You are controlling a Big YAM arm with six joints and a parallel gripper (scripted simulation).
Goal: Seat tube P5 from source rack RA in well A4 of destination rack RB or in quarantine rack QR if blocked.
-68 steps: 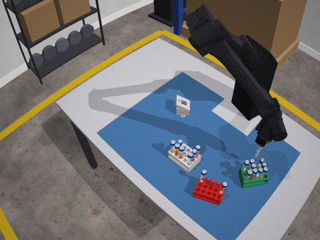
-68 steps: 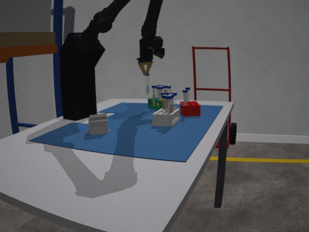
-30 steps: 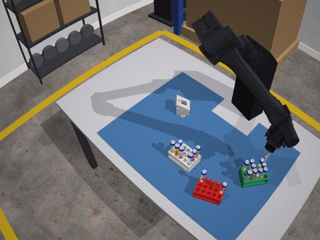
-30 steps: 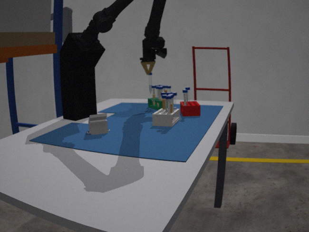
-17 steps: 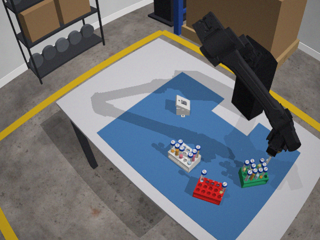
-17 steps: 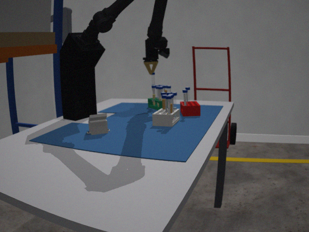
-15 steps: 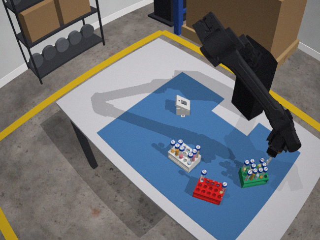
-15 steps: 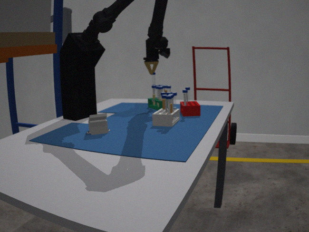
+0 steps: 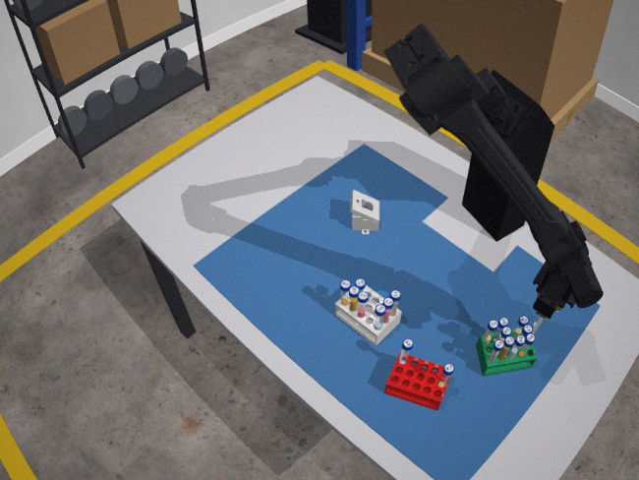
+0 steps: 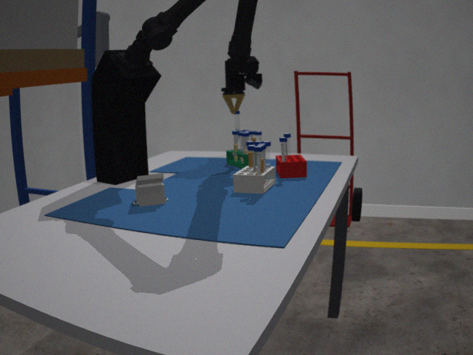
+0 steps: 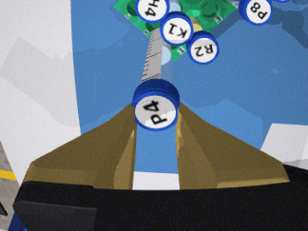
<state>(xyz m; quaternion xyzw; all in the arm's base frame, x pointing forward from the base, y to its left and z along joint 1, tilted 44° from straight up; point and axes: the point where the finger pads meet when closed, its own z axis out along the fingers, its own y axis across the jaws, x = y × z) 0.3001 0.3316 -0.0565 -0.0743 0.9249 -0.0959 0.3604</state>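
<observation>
My gripper (image 11: 156, 113) is shut on the cap of a tube marked P4 (image 11: 155, 105). It holds the tube upright over the green rack RA (image 11: 189, 8), near its edge, with the tip about level with the other caps. The gripper (image 9: 542, 311) and tube (image 9: 537, 324) show at the rack's (image 9: 505, 352) far right corner, and left of its middle in the exterior view (image 10: 233, 108). I read no P5 cap.
The white rack RB (image 9: 367, 316) holds several tubes. The red rack QR (image 9: 417, 381) holds two tubes, one at its far left and one at its right. The grey DONE box (image 9: 365, 209) stands further up the blue mat. The arm's black base (image 9: 502, 170) stands behind.
</observation>
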